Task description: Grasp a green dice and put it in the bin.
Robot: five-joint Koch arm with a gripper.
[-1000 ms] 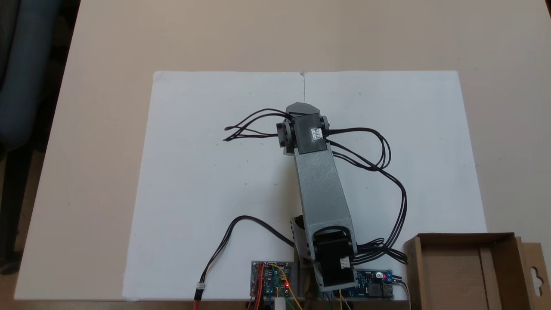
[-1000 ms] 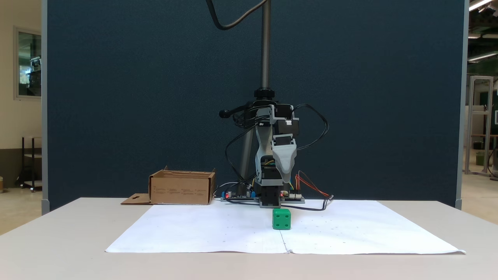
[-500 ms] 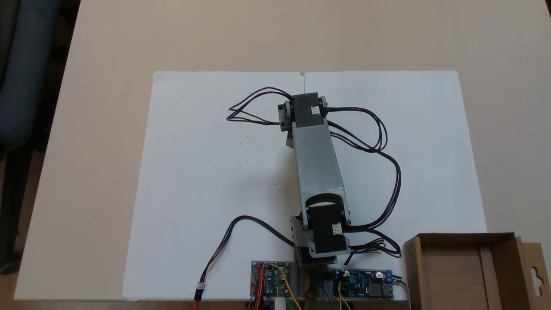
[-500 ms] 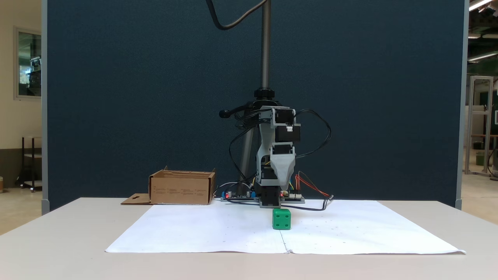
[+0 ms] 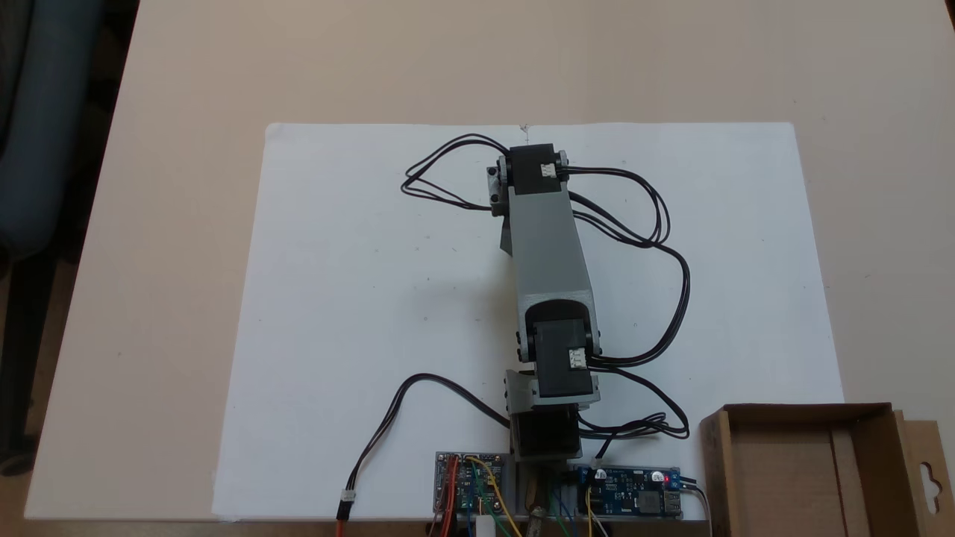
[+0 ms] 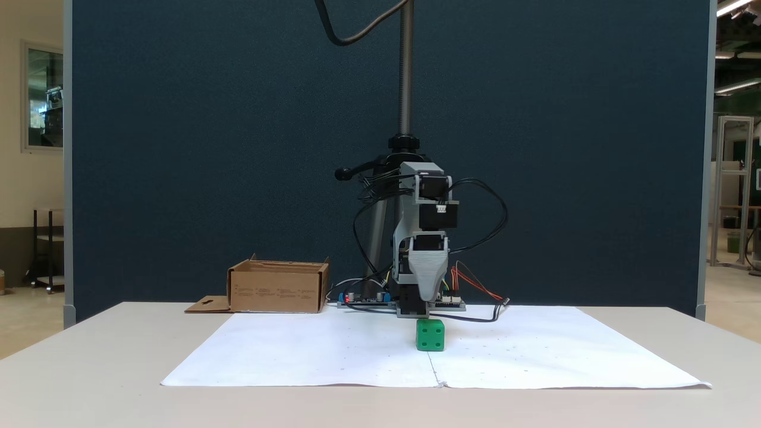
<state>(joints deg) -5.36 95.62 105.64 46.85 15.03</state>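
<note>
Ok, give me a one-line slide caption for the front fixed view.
Grey end effector poised just above the small green dice on white paper, brown cardboard bin behind.

A large white paper sheet point(image 5: 373, 298) covers the centre of a beige table point(image 5: 448, 60). Two circuit boards point(image 5: 470, 481) with coloured wires sit at the bottom centre. A dark blue partition point(image 6: 208, 148) fills the background behind a metal pole point(image 6: 406, 71).
</note>
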